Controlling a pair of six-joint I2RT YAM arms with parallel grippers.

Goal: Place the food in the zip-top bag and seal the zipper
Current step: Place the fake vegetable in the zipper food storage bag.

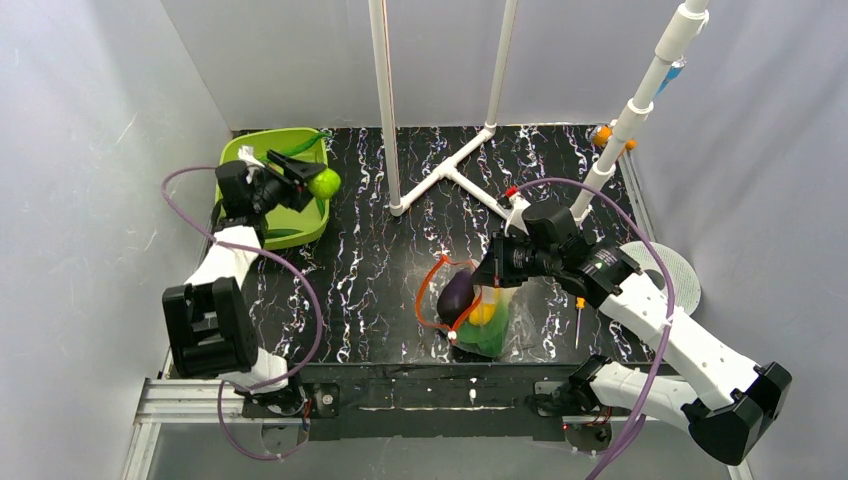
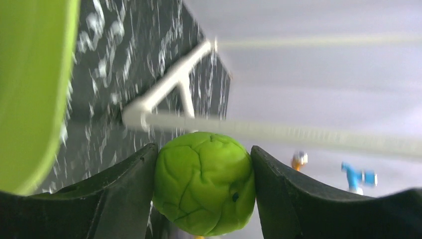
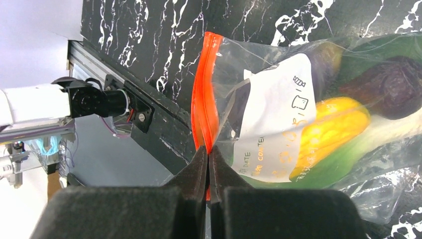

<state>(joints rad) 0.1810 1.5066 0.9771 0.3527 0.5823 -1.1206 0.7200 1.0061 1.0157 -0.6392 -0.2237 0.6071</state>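
Where right fingers (image 3: pixel 191 175) pinch the zipper (image 3: pixel 204 99), the label (image 3: pixel 274 117) reads "DATE".

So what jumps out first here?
A lime-green fruit is clamped in the left gripper by a green tub at the far left. Mid-table, the right gripper pinches the red-orange zipper of a clear bag already holding an eggplant and a yellow piece.

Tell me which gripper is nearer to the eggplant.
Right. The right gripper, jaws shut on the zipper, is just beside the eggplant. The left gripper is far off over the bin, holding the green fruit.
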